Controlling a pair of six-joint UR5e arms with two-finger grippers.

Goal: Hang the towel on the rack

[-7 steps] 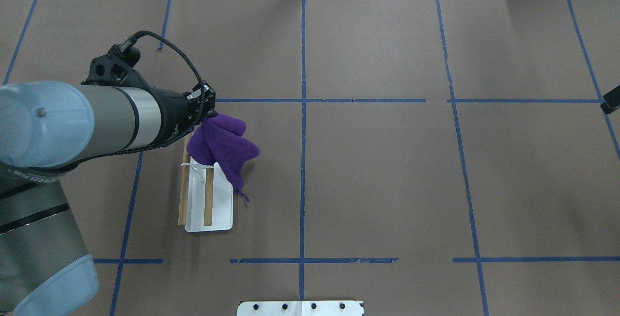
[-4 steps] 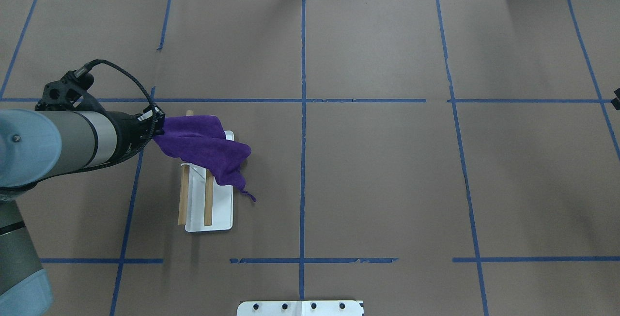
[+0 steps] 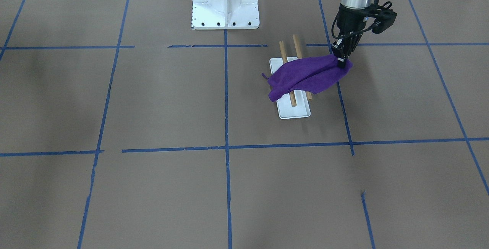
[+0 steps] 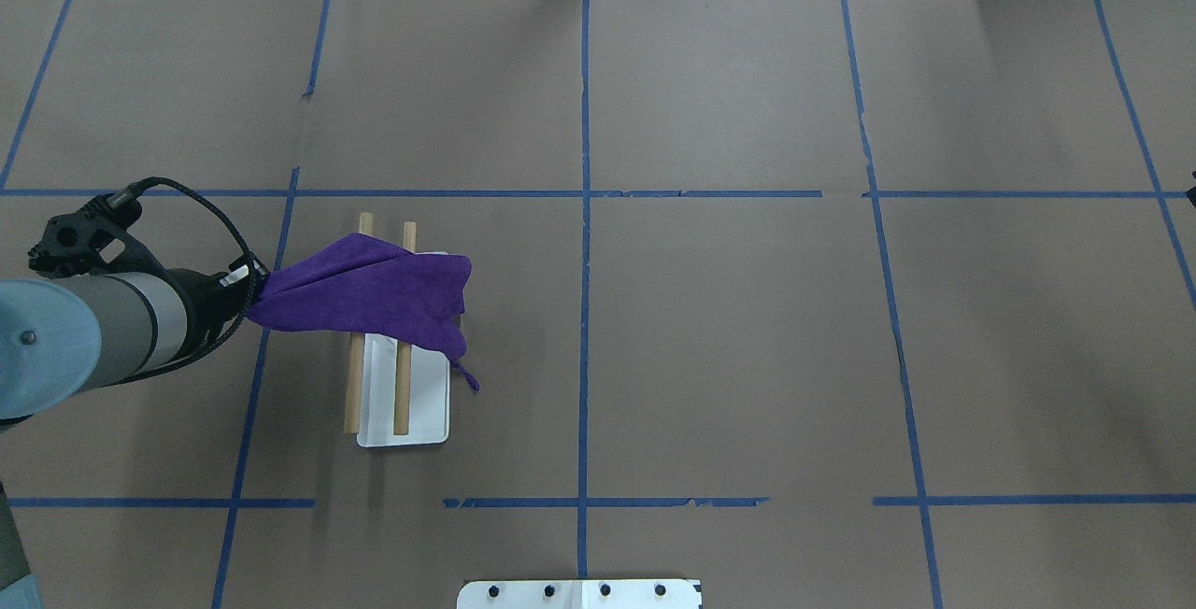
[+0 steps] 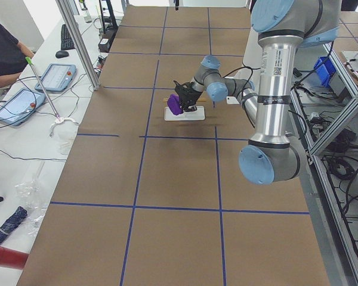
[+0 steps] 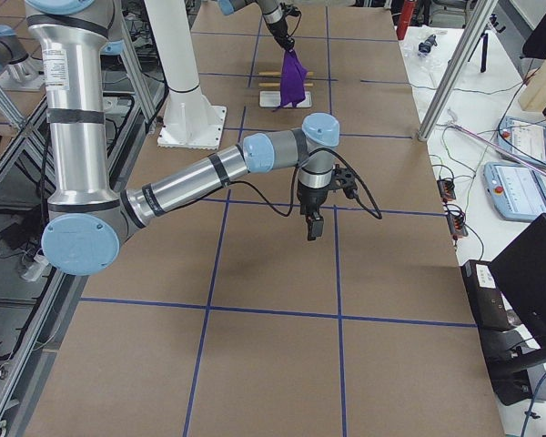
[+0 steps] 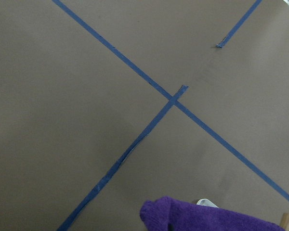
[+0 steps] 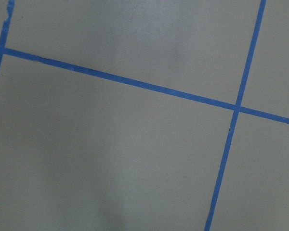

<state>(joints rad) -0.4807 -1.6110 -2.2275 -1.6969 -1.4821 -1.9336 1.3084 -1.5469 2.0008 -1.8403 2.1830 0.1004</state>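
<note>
The purple towel lies draped across both wooden dowels of the rack, whose white base sits on the brown table. My left gripper is shut on the towel's left corner, just left of the rack, and holds it stretched out sideways. In the front-facing view the gripper pinches the towel beside the rack. The left wrist view shows the towel's edge. My right gripper hangs over bare table far from the rack; I cannot tell whether it is open.
The large white metal pedestal stands at the robot's side of the table, behind the rack. Blue tape lines cross the brown table cover. Operators' tablets lie on a side table beyond the far edge.
My left gripper has moved left and lower, pulling the towel with it. The towel has gone from a bunch at the rack's far end to a spread sheet across both dowels.
</note>
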